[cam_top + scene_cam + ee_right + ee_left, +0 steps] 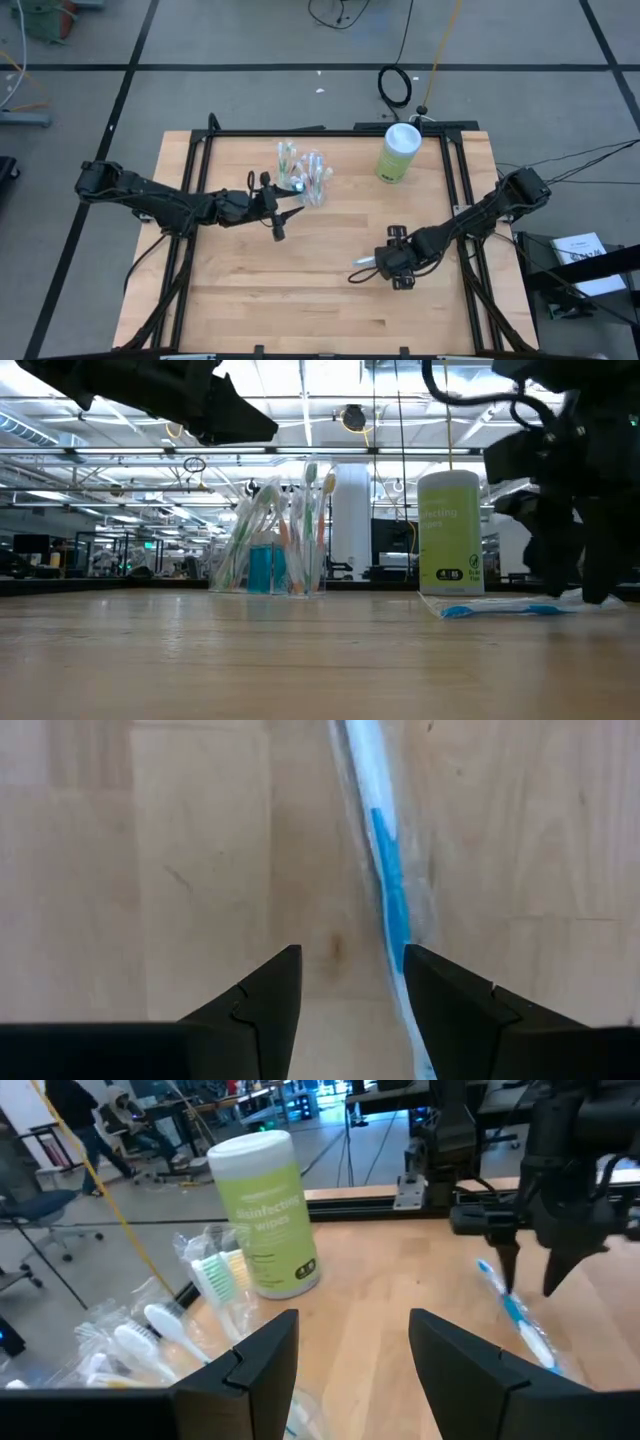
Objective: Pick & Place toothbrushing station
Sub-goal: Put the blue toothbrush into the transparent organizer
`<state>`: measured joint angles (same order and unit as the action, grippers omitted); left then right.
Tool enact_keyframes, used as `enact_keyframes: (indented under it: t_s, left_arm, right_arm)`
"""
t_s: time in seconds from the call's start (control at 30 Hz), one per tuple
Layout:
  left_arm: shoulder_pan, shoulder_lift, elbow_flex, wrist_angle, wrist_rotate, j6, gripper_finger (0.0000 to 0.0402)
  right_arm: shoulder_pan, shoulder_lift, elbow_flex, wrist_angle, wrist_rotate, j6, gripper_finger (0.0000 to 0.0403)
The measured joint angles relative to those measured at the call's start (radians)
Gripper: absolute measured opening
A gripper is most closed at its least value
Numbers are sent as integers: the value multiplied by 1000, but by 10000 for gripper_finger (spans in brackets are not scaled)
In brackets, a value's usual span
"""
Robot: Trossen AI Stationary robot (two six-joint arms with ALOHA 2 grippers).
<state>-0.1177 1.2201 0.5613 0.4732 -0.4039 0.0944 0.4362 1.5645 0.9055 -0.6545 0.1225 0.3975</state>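
Low view shows a clear container (270, 565) holding toothbrushes (310, 510) and teal tubes (260, 568); both tools' fingers stand apart.

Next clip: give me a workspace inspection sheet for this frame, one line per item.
Surface: wooden table, mostly bare.
Job's things: clear container packed with toothbrushes; one wrapped blue toothbrush lying flat.
Clutter: green wipes canister, upright.
Grippers: left gripper open beside the container; right gripper open over the wrapped toothbrush, one finger at its edge.
Cables: coiled black cable on the floor behind the table.
Surroundings: person beyond the table.
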Motion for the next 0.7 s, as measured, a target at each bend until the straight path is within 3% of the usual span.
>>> enact_keyframes:
  t_s: [0.17, 0.4, 0.7]
  left_arm:
    - [0, 0, 0, 1, 7, 0, 198]
    - [0, 0, 0, 2, 7, 3, 198]
    - [0, 0, 0, 3, 7, 5, 198]
  right_arm:
    - [-1, 2, -37, -2, 142, -73, 169]
    - [-28, -4, -118, 77, 89, -110, 162]
    - [-35, -9, -107, 119, 73, -153, 70]
